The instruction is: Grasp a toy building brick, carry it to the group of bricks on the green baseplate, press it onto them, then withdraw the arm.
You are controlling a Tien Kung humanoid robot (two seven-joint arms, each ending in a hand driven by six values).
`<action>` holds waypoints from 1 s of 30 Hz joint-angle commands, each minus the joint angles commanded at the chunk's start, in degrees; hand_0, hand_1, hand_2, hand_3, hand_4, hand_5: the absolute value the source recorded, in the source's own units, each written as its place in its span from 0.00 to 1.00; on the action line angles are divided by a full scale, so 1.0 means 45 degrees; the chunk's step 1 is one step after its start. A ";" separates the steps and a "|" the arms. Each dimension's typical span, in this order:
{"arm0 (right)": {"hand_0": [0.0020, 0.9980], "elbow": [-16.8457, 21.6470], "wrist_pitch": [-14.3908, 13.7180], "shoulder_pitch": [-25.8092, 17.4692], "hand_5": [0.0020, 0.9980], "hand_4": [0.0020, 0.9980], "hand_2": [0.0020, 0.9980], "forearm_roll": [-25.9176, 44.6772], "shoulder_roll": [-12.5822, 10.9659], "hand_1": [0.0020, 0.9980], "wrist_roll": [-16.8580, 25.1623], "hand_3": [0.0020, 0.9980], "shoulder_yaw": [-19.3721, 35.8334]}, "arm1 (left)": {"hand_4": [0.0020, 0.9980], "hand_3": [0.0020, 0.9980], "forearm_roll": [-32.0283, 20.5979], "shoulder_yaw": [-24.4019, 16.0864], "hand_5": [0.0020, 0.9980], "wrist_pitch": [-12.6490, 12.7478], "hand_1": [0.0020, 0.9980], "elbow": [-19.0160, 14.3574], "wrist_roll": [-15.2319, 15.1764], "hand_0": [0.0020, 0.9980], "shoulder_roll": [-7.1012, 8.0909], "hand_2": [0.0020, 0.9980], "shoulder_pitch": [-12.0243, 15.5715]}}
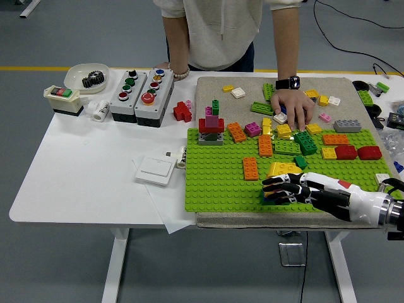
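The robot hand (283, 189), fingers spread and empty, hovers at six o'clock of the yellow brick (284, 169), light, rigid, best pinched across its sides.

White counter (76, 170) carrying a bright green studded baseplate (214, 183) on a beige mat (208, 95), with a white switch plate (155, 169) to its left. On the baseplate: orange brick (250, 168), yellow brick (284, 169), dark green brick (307, 142), two red bricks (356, 152), and a stacked group (211, 126) of grey, red, pink and green. Black right hand (287, 189) with white finger segments and a white wrist with a red mark.
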 joint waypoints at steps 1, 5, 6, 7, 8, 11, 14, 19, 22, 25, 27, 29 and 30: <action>0.88 -0.0004 -0.0002 0.0000 0.83 1.00 0.85 -0.0001 0.0000 0.84 0.0001 0.85 0.0003 | 0.64 0.59 0.0002 0.0000 0.66 -0.0001 0.76 -0.0001 0.0001 0.76 0.0000 0.73 -0.0001; 0.88 -0.0024 -0.0033 -0.0001 0.83 1.00 0.85 -0.0021 -0.0003 0.84 0.0009 0.85 0.0027 | 0.64 0.59 -0.0002 0.0000 0.66 -0.0001 0.76 -0.0002 0.0002 0.76 -0.0003 0.73 0.0002; 0.88 -0.0024 -0.0040 -0.0001 0.83 1.00 0.85 -0.0026 -0.0004 0.84 0.0013 0.85 0.0032 | 0.64 0.59 -0.0001 0.0001 0.66 -0.0001 0.76 -0.0004 0.0002 0.76 -0.0005 0.73 0.0004; 0.88 -0.0024 -0.0049 -0.0003 0.83 1.00 0.85 -0.0031 -0.0004 0.84 0.0018 0.85 0.0038 | 0.64 0.59 -0.0001 0.0002 0.66 -0.0002 0.76 -0.0005 0.0003 0.76 -0.0007 0.73 0.0005; 0.87 -0.0025 -0.0054 -0.0005 0.82 1.00 0.85 -0.0034 -0.0002 0.84 0.0019 0.85 0.0045 | 0.64 0.59 -0.0002 0.0003 0.66 -0.0001 0.76 -0.0007 0.0003 0.76 -0.0008 0.74 0.0008; 0.87 -0.0001 -0.0047 -0.0019 0.82 1.00 0.85 -0.0050 -0.0005 0.84 0.0007 0.85 0.0043 | 0.64 0.59 -0.0005 0.0007 0.66 -0.0001 0.76 -0.0009 0.0002 0.76 -0.0009 0.74 0.0012; 0.87 0.0051 -0.0016 -0.0039 0.82 1.00 0.85 -0.0060 -0.0010 0.84 -0.0007 0.85 0.0048 | 0.64 0.59 -0.0001 0.0004 0.66 -0.0001 0.76 -0.0009 0.0004 0.76 -0.0011 0.74 0.0019; 0.87 0.0077 -0.0019 -0.0075 0.82 1.00 0.85 -0.0091 -0.0012 0.84 -0.0013 0.85 0.0095 | 0.64 0.59 0.0029 -0.0016 0.66 -0.0006 0.76 -0.0009 0.0016 0.76 -0.0016 0.74 0.0039; 0.87 0.0137 0.0014 -0.0114 0.82 1.00 0.85 -0.0101 -0.0020 0.84 -0.0028 0.85 0.0115 | 0.64 0.58 0.0044 -0.0028 0.66 -0.0009 0.76 -0.0008 0.0021 0.76 -0.0019 0.74 0.0054; 0.87 0.0144 0.0009 -0.0120 0.82 1.00 0.85 -0.0107 -0.0020 0.84 -0.0021 0.85 0.0152 | 0.64 0.58 0.0060 -0.0029 0.66 -0.0014 0.76 -0.0009 0.0023 0.76 -0.0017 0.74 0.0059; 0.87 0.0128 0.0007 -0.0115 0.82 1.00 0.85 -0.0107 -0.0022 0.84 -0.0017 0.85 0.0170 | 0.64 0.59 0.0070 -0.0034 0.66 -0.0018 0.76 -0.0010 0.0026 0.76 -0.0014 0.74 0.0059; 0.87 0.0103 0.0001 -0.0116 0.82 1.00 0.85 -0.0110 -0.0016 0.84 -0.0014 0.85 0.0187 | 0.64 0.59 0.0084 -0.0038 0.66 -0.0021 0.76 -0.0011 0.0028 0.76 -0.0014 0.74 0.0056; 0.87 0.0100 0.0000 -0.0116 0.82 1.00 0.85 -0.0110 -0.0015 0.84 -0.0014 0.85 0.0190 | 0.64 0.59 0.0086 -0.0038 0.66 -0.0021 0.76 -0.0011 0.0029 0.76 -0.0014 0.74 0.0055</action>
